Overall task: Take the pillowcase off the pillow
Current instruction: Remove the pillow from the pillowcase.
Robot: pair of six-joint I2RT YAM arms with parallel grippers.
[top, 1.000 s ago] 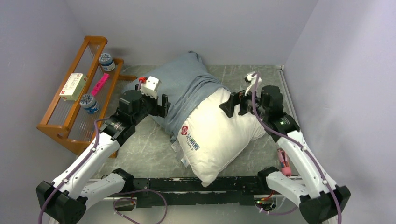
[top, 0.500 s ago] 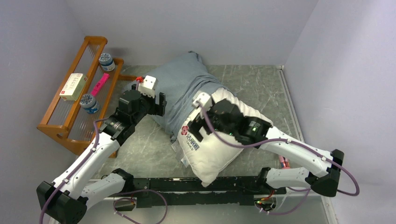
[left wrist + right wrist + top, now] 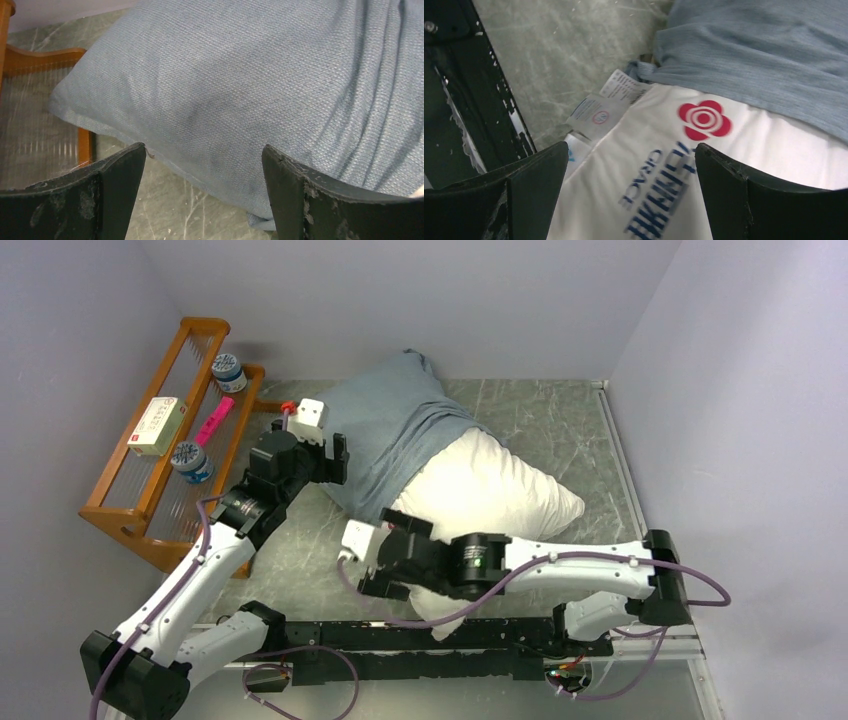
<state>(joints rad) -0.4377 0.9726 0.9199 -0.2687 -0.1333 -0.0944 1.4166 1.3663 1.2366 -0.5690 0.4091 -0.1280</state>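
Note:
The grey-blue pillowcase (image 3: 400,420) covers the far half of the white pillow (image 3: 500,500), whose near half lies bare. My left gripper (image 3: 338,455) is open at the pillowcase's left edge. In the left wrist view the cloth (image 3: 250,75) lies just ahead of the open gripper (image 3: 205,165), with bare table between the fingers. My right gripper (image 3: 388,558) is open and low over the pillow's near-left corner. In the right wrist view the open gripper (image 3: 631,170) spans the dark lettering, with the red flower logo (image 3: 704,119), the edge tags (image 3: 606,107) and the pillowcase hem (image 3: 764,60) ahead.
A wooden rack (image 3: 170,440) with jars, a box and a pink item stands at the left, close to my left arm; it also shows in the left wrist view (image 3: 45,55). A black rail (image 3: 400,635) runs along the near table edge. Walls close in the back and right.
My right arm swung from the pillow's far right side across it to the near-left corner, now hiding the logo in the top view. My left gripper shifted slightly back and left.

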